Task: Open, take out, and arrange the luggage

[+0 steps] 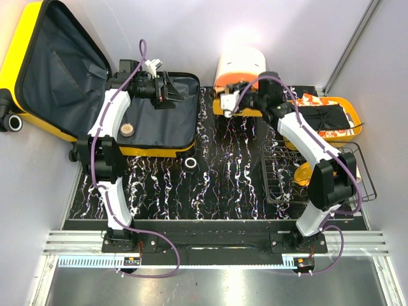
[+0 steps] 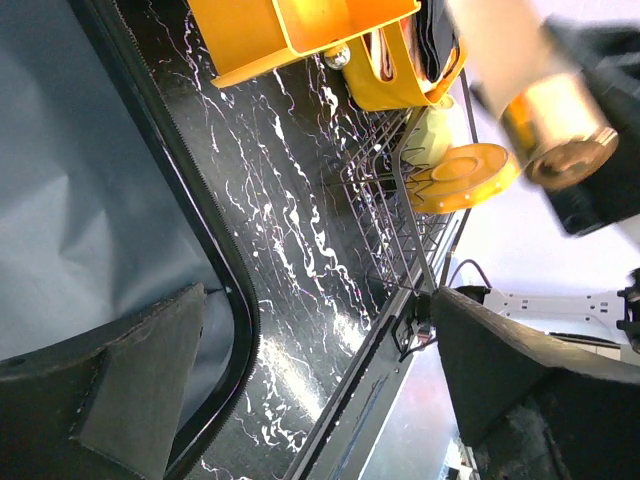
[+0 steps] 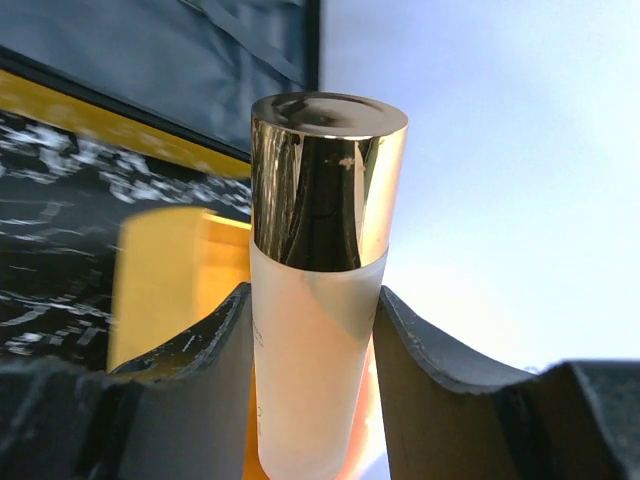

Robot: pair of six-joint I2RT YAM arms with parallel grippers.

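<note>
Two arms are busy, one on each side. Luggage (image 1: 166, 131) sits on the left of the counter (image 1: 223, 185), fully open: the base lies flat with the grey lining up, and the lid (image 1: 57, 64) is tipped back toward the left wall, probably so both halves can be reached from above.

Left end effector (image 1: 167, 91) hangs over the far edge of the base with its jaws spread wide and nothing between them. That reads as ready to go for another item. One round jar (image 1: 127, 129) lies on the lining, so unpacking isn't done.

Right end effector (image 3: 312, 360) is clamped on a frosted bottle (image 3: 315, 290) with a gold cap. The pads grip the body below the cap, likely because the matte part slips less than the shiny metal. It holds the bottle off the counter, between the luggage and the yellow basket (image 1: 354, 124) on the right. The basket already has fabric in it, and a wire rack (image 1: 274, 185) stands just in front of it, so this looks like the arranging side.

A small black-and-white ring (image 1: 190, 164) sits alone on the counter near the luggage's front edge; I can't tell what it is.

Main risk, as I judge it: the bottle is smooth, so a tilt on set-down could tip it.
</note>
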